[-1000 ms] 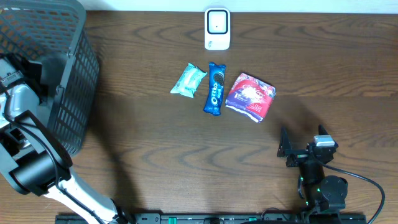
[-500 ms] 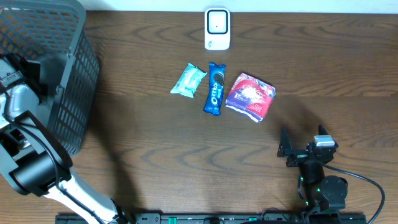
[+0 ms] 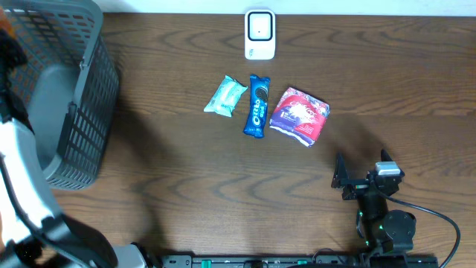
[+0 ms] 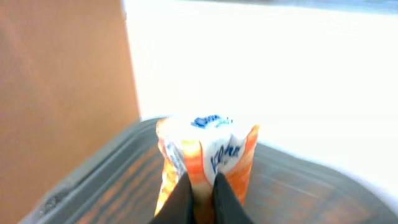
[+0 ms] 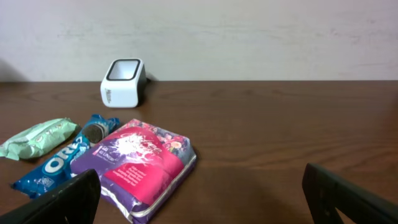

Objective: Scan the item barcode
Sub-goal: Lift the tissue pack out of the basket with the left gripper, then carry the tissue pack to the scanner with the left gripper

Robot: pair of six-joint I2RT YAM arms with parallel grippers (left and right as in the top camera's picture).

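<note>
In the left wrist view my left gripper (image 4: 201, 180) is shut on an orange and white packet (image 4: 208, 152) with blue lettering, held above the grey basket (image 4: 93, 174). From overhead the white left arm (image 3: 22, 171), its black gripper and a bit of the orange packet show at the left edge. The white scanner (image 3: 259, 34) stands at the back centre. Before it lie a mint green packet (image 3: 225, 96), a blue Oreo pack (image 3: 257, 106) and a purple packet (image 3: 299, 115). My right gripper (image 3: 362, 167) rests open near the front right, short of the purple packet (image 5: 134, 165), with nothing between its fingers.
The grey mesh basket (image 3: 74, 97) fills the back left corner of the dark wooden table. The scanner (image 5: 122, 81) stands near the wall. A black cable loops by the right arm's base (image 3: 387, 227).
The left arm has swung up and out toward the left edge, uncovering the basket's inside. The right arm and the items on the table have not moved.
</note>
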